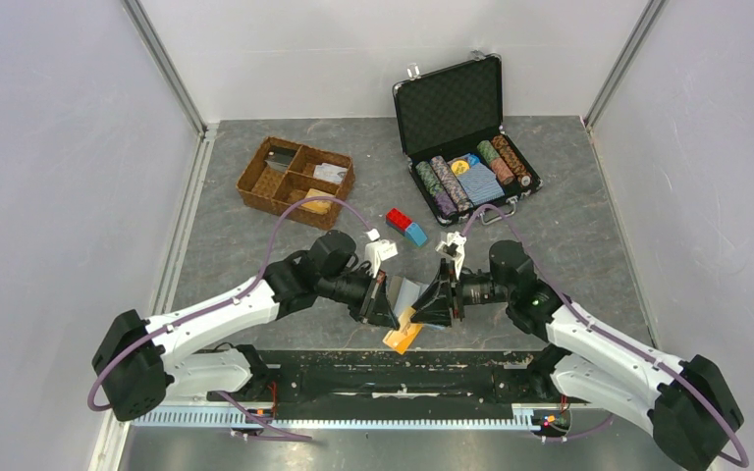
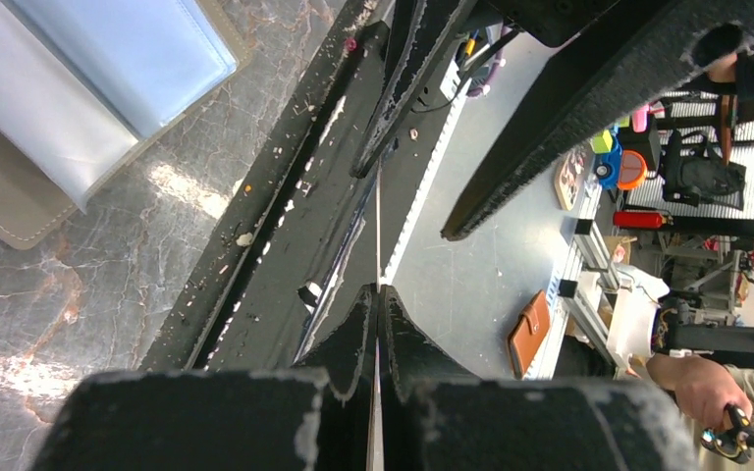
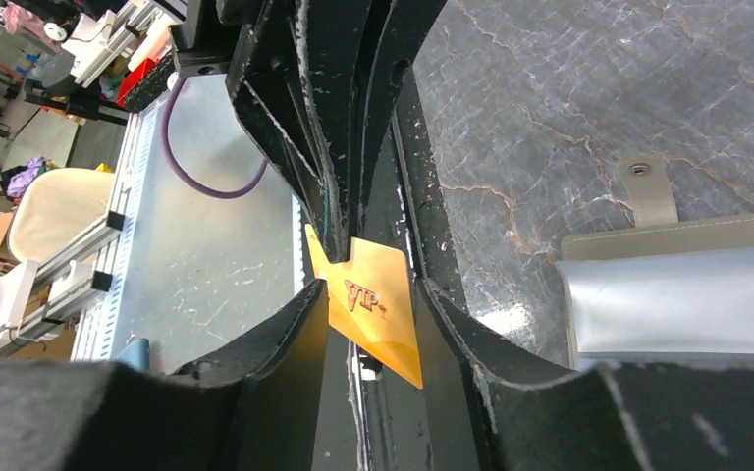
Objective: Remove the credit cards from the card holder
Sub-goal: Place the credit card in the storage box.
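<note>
Orange card is clear of the card holder, which lies open by the near edge of the table. We find the left gripper pinching the card and the right gripper spread astride it. Next, we judge: close the right gripper on it, then let go with the left.

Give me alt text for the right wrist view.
An orange VIP card is pinched in the shut left gripper, between the parted fingers of the right gripper. The card holder lies open on the table to the right.
</note>
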